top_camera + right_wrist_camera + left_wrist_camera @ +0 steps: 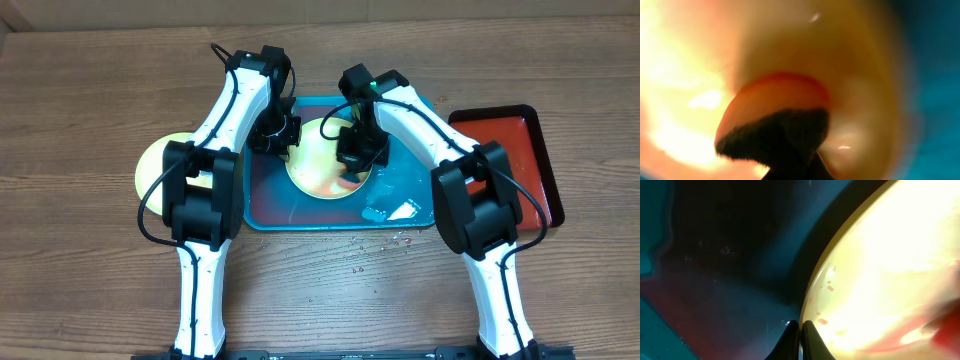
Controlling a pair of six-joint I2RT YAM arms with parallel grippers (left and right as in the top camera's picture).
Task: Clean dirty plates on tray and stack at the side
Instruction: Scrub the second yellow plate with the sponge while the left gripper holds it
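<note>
My L gripper [800, 330] is closed on rim of the yellow-green plate [890, 270] in the tray [300, 215]. My R gripper [792, 172] grips a dark sponge [775, 135], pressed on same plate.

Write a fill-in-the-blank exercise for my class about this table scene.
The smeared plate on the turquoise tray is coloured ___.
A second plate lies on the table, on the robot's ___ side of that tray.
The dark red tray stands on the robot's ___ side.
The left tool is ___, at the smeared plate's rim.
Missing words: yellow; left; right; shut.
</note>
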